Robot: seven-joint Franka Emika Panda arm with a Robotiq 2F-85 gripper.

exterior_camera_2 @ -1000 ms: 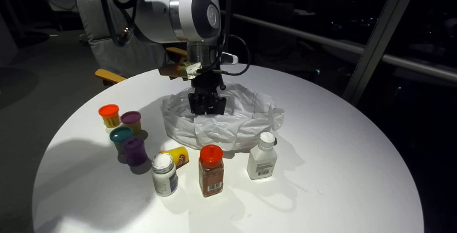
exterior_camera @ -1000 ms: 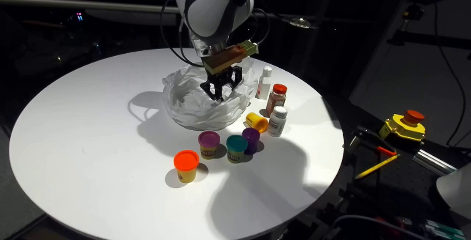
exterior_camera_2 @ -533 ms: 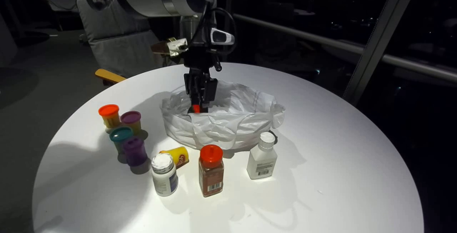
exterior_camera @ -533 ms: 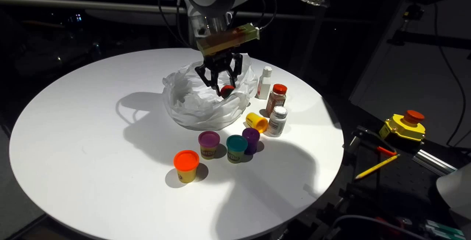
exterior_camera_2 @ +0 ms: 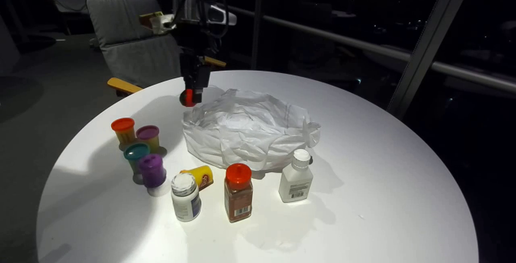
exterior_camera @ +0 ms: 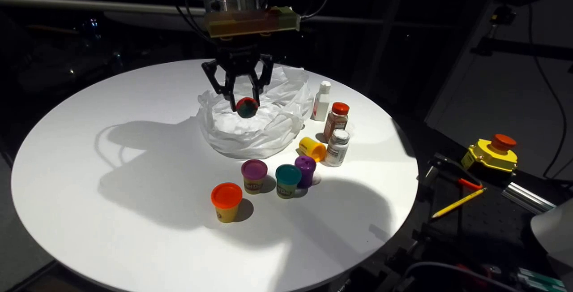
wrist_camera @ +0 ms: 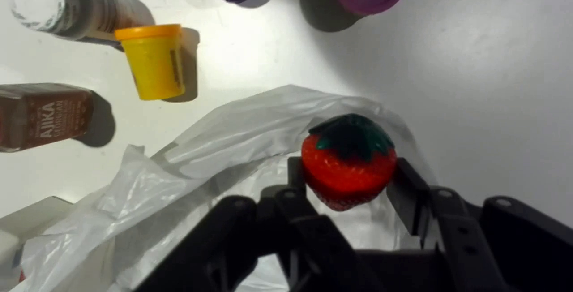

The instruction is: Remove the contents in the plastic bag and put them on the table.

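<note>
My gripper (wrist_camera: 349, 173): I have its two fingers (wrist_camera: 409, 189) a little way apart, squeezing a red strawberry (wrist_camera: 348, 166) with a green top.
Strawberry: up in the air near the rim of the plastic bag (exterior_camera_2: 246, 146). I cannot tell if it is right over the rim.
Plastic bag: crinkly and white, sitting on the round white table (exterior_camera_2: 383, 154), its mouth wide.
Little pots standing up: I see an orange-lid pot (exterior_camera: 226, 203), a pink-lid pot (exterior_camera: 254, 178), a teal-lid pot (exterior_camera: 287, 182) and a purple pot (exterior_camera: 305, 171), bunched near the bag. The pink-lid pot is closer to the bag than the orange-lid pot.
Yellow pot (wrist_camera: 154, 66): lying on its side near the bag.
Bottles standing up: the white flat bottle (exterior_camera_2: 296, 182) is just beside the bag. The brown bottle (exterior_camera_2: 238, 198) with a red cap is near it. The white round bottle (exterior_camera_2: 186, 200) is past the yellow pot from the bag.
Yellow box (exterior_camera: 491, 154) with a red button: off the table, well apart from the bag.
</note>
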